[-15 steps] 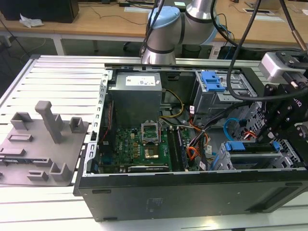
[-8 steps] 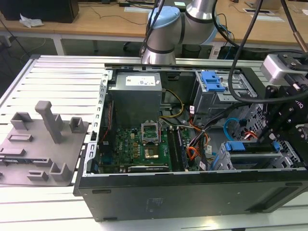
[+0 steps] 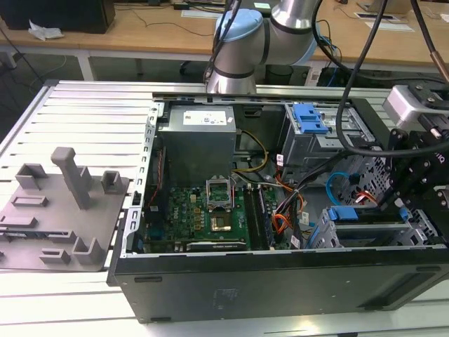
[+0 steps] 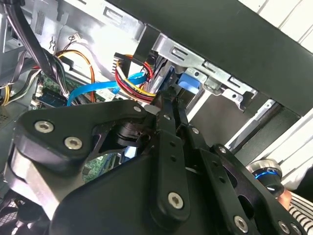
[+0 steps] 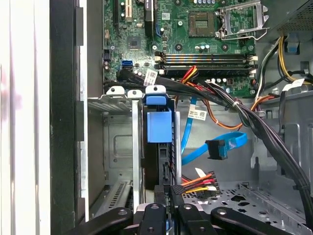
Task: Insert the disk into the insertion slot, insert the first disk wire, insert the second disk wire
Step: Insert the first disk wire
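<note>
The disk [image 5: 159, 128], in its bright blue carrier, sits inside the insertion slot [image 5: 115, 147], a grey sheet-metal bay at the case's front corner; in the exterior view the disk [image 3: 358, 214] lies low at that view's right. My gripper [image 5: 166, 193] [image 4: 168, 100] [image 3: 401, 202] hangs at the disk's rear end, fingers close together on the black plug of the first disk wire [image 5: 195, 185] [image 4: 132, 83], a red, orange and yellow bundle. The second disk wire [image 5: 215, 147] [image 4: 95, 92] [image 3: 337, 184], light blue, loops loose beside it, its black plug free.
A thick black cable bundle [image 5: 254, 122] crosses above the bay. The motherboard [image 3: 203, 210], power supply [image 3: 196, 144] and a taller cage with a blue latch [image 3: 309, 119] fill the case. A grey fixture plate [image 3: 63, 210] lies at the exterior view's left. A striped sleeve [image 4: 299, 211] is nearby.
</note>
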`<state>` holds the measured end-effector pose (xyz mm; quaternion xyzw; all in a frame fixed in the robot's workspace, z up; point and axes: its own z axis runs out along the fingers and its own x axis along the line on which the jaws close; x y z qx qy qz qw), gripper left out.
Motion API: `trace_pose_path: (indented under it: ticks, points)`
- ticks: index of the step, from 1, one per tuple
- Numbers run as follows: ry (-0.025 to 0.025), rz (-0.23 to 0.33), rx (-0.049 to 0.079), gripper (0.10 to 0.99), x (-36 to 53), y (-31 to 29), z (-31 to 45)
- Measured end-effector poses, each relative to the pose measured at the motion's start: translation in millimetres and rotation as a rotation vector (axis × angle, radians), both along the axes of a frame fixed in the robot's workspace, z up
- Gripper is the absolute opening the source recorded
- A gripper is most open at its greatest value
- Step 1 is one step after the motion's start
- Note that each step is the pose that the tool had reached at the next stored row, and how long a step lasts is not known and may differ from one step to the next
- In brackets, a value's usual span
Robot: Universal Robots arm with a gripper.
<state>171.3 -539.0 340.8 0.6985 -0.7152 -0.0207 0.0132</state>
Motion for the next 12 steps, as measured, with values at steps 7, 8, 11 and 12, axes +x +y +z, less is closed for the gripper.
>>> trace_pose_path:
  ticks: [7, 8, 11, 12]
  points:
    - [0.0000, 0.000, 0.000, 0.239, 0.1, 0.0, -0.4]
    - [0.0000, 0.000, 0.000, 0.239, 0.1, 0.0, 0.9]
    - [-0.0003, 0.000, 0.000, 0.239, 0.0, 1.1, 20.0]
    - [-0.0005, 0.000, 0.000, 0.227, -0.1, 1.6, 23.0]
